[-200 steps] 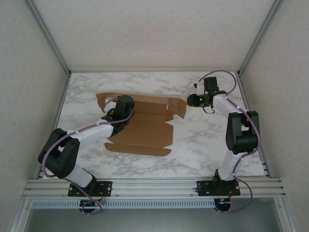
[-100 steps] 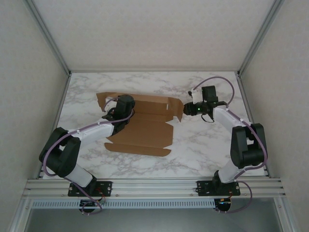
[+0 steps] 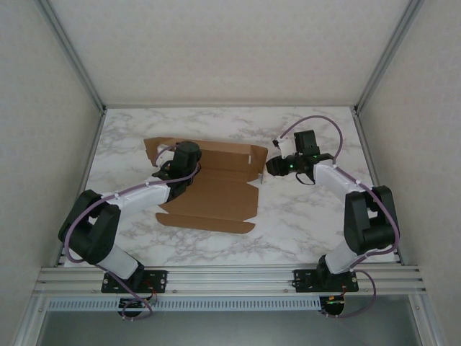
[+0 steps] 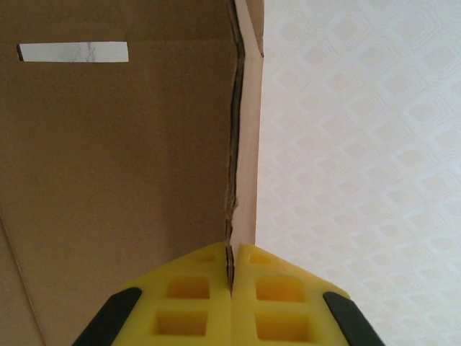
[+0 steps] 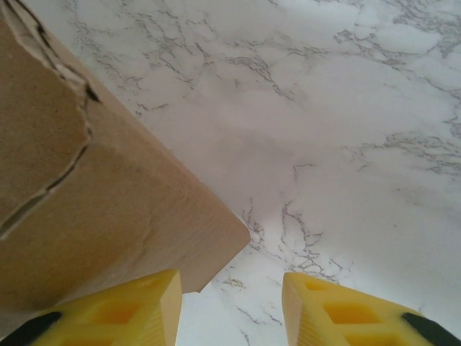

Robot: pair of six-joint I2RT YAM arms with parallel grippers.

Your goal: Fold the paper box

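Left gripper: you have it clenched on the paper box, over the sheet's far-left part. In the left wrist view the two yellow pads press together on a thin cardboard edge, with the gripper right at that seam.
Right gripper: you have it released, jaws apart, at the box's right edge. In the right wrist view the gripper shows bare marble between its fingers and grasps nothing.
Paper box: it lies on the table left of centre, between your two arms. It is mostly a flat brown sheet with creases, and a flap stands raised at its far-right corner.
Flap at the right gripper: a rounded cardboard corner sits just beside one yellow finger. You cannot tell whether they touch. Torn, ragged lines run across its surface.
Panel at the left gripper: a broad brown face fills the left of the left wrist view, and the pinched edge runs straight up from the pads.
Slot: a narrow cut in that panel, marble showing through it.
Table: white marble pattern with grey veins, bare to the right of the box.
Wall: pale and patterned, beyond the pinched edge.
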